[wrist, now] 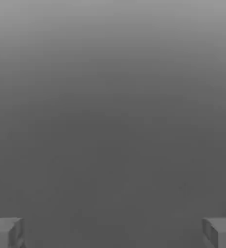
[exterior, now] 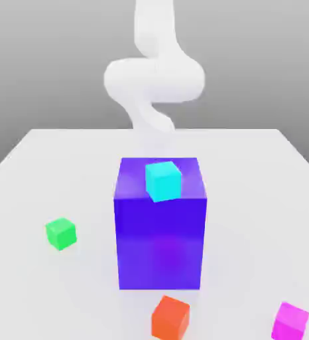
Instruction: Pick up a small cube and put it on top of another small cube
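The small magenta-pink cube (exterior: 290,321) rests on the white table (exterior: 263,186) at the front of the exterior view's right. A cyan cube (exterior: 163,180) sits on top of the big blue-purple block (exterior: 160,232) at the table's middle. An orange-red cube (exterior: 170,317) lies in front of that block, and a green cube (exterior: 61,234) lies to its left. My white arm (exterior: 154,76) rises behind the block. In the hand view my gripper (wrist: 113,233) is open, its grey fingertips (wrist: 6,232) far apart with nothing between them, facing plain grey.
The big block stands between the arm and the front cubes. The table's far edge runs behind the arm's base, and its side edges slant outward toward the front.
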Robot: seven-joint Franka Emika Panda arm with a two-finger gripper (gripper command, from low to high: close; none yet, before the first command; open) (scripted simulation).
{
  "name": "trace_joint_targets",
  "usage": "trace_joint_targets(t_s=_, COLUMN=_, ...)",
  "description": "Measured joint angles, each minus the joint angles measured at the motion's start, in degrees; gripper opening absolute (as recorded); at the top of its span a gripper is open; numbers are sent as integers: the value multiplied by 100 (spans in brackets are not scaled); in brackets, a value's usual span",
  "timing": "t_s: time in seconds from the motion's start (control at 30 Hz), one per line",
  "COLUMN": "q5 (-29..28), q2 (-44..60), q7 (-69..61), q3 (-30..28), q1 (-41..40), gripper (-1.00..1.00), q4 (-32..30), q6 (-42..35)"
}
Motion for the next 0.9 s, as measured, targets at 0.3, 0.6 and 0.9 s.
trace_joint_targets(t_s=0.3, q5=-15, q2=1904, q7=-870, q3=172, q1=562, gripper=0, q4=49, q6=555)
trace_joint_targets(t_s=0.6, q5=-116, q2=3774, q7=-1662, q3=469, q1=1039, gripper=0, q4=97, q6=1101)
trace_joint_targets(t_s=0.9, q5=-472, q2=5658, q7=-2276, q3=718, q1=1460, gripper=0, q4=149, q6=1639)
